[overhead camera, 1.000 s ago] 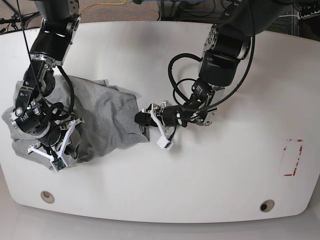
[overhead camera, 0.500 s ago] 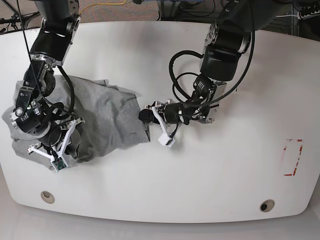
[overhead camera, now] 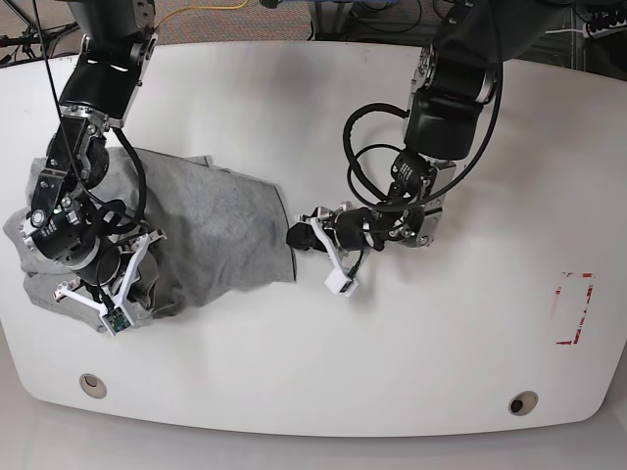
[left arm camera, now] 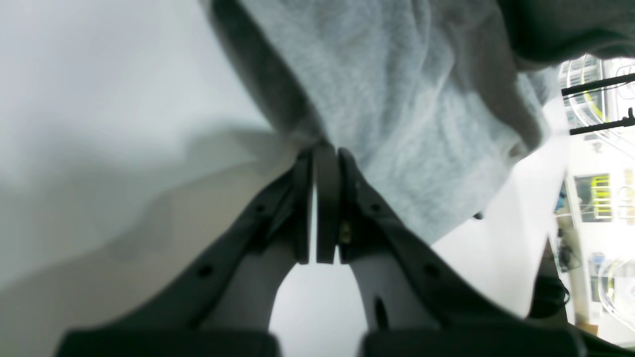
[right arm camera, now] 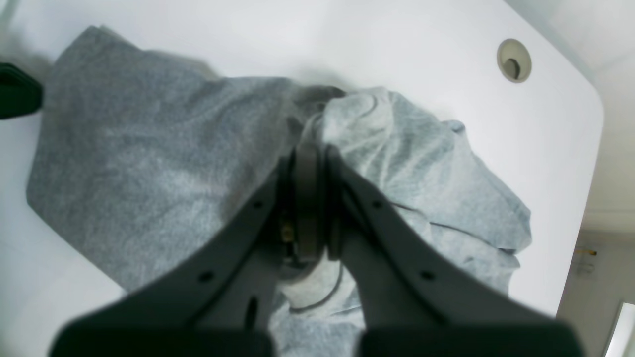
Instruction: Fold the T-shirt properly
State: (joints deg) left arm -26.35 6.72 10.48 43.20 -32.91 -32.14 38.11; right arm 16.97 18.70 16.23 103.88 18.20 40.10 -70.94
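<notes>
Start at the left of the base view, where the T-shirt (overhead camera: 211, 230) lies bunched and wrinkled on the left part of the white table (overhead camera: 441, 362), nowhere near flat. Your right gripper (overhead camera: 98, 284) sits high over the crumpled heap at the shirt's left end; its wrist camera shows the jaws pressed together with a fold of grey cloth (right arm camera: 362, 124) gathered at the tips, so you have that end pinched. Moving across the cloth to its right edge, your left gripper (overhead camera: 297, 236) meets the hem just where the fabric ends; in its wrist view the jaws (left arm camera: 317, 153) are closed tight at the very border of the shirt, and you seem to have only a thin bite of the edge, though whether cloth is truly caught between the pads is hard to tell. Farther right the table holds nothing but a red marked rectangle (overhead camera: 573, 308), well apart from the work. By my reading you are in the spreading step: both ends are gripped so the shirt can be drawn out flat before any fold is made. The next move calls for pulling the left gripper away toward the open right side of the table while the right one anchors its end, keeping the cloth low. Watch the left grip, since a shallow hold on a hem may slip as tension builds.
</notes>
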